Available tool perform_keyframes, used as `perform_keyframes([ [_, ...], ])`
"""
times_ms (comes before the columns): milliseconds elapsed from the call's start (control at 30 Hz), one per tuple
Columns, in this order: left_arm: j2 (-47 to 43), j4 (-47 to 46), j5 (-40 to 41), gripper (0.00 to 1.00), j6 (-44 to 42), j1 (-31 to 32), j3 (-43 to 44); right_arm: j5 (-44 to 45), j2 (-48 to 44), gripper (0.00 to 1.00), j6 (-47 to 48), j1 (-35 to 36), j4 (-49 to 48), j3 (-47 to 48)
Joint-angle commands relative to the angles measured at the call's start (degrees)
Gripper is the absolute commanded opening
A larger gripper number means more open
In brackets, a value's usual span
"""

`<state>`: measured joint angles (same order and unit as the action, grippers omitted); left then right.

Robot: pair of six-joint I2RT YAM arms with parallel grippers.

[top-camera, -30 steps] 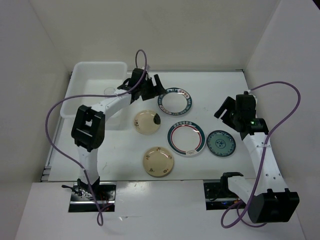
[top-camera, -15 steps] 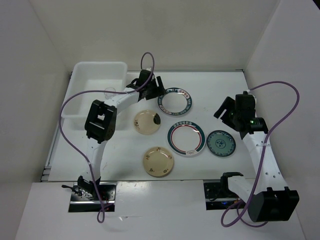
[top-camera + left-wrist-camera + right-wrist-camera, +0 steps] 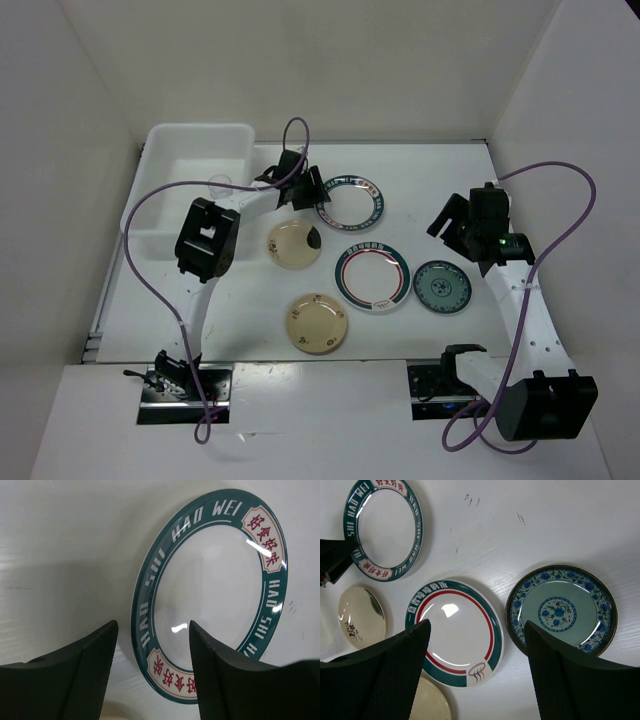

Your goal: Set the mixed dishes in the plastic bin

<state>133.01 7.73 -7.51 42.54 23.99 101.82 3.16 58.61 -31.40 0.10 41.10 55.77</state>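
White counter [image 3: 430, 175], white walls [image 3: 300, 60]. Five plates [image 3: 372, 277] lie right of the plastic bin [image 3: 165, 135]. Left gripper [image 3: 152, 630], jaws open, reaches the green-rimmed plate [image 3: 215, 590] nearest the bin, contact uncertain; right gripper [image 3: 477, 630] jaws likewise open.

Robotics lab cell, plain white walls [image 3: 60, 110], white table [image 3: 430, 165], bolted arm mounts [image 3: 182, 384]

"HAO SHI HAO WEI" on teal-rimmed plate [image 3: 210, 595]
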Motion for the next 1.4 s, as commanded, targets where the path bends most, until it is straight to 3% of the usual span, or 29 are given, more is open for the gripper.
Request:
perform_keyframes([
  [0, 0.93, -2.80, -3.82, 0.66, 2.01, -0.61, -1.88, -0.35, -0.07, 0.81, 1.08, -0.27, -2.08, -0.31],
  [333, 2.60, -8.51, -11.47, 0.49, 7.99, -1.66, -6.72, -0.35, -0.07, 0.81, 1.08, -0.27, -2.08, -0.31],
  [433, 2.60, -9.74, -11.48, 0.38, 9.66, -1.66, -8.38, -0.35, -0.07, 0.81, 1.08, -0.27, -2.08, -0.31],
  [700, 3.13, -12.82, -12.00, 0.32, 13.52, -1.66, -10.15, -0.35, -0.07, 0.81, 1.08, -0.27, -2.08, -0.31],
  [733, 3.13, -12.82, -12.00, 0.27, 13.53, -1.66, -10.15, -0.35, -0.07, 0.81, 1.08, -0.27, -2.08, -0.31],
  [767, 3.13, -12.82, -12.00, 0.17, 14.05, -1.66, -10.15, -0.35, -0.60, 0.81, 1.08, -0.27, -2.08, -0.31],
  [900, 3.05, -12.12, -10.69, 0.00, 15.29, -1.66, -9.45, -0.35, -1.12, 0.81, 1.08, -0.27, -2.61, -0.31],
  [1133, -4.58, -12.03, -11.21, 0.00, 15.99, -1.66, -6.11, 1.32, -2.97, 0.81, 0.03, -0.27, -2.61, -0.31],
  [1367, -13.91, -3.80, -5.51, 0.00, 9.93, -1.66, 11.71, 2.73, -5.43, 1.00, -0.51, -0.27, -2.61, -0.84],
])
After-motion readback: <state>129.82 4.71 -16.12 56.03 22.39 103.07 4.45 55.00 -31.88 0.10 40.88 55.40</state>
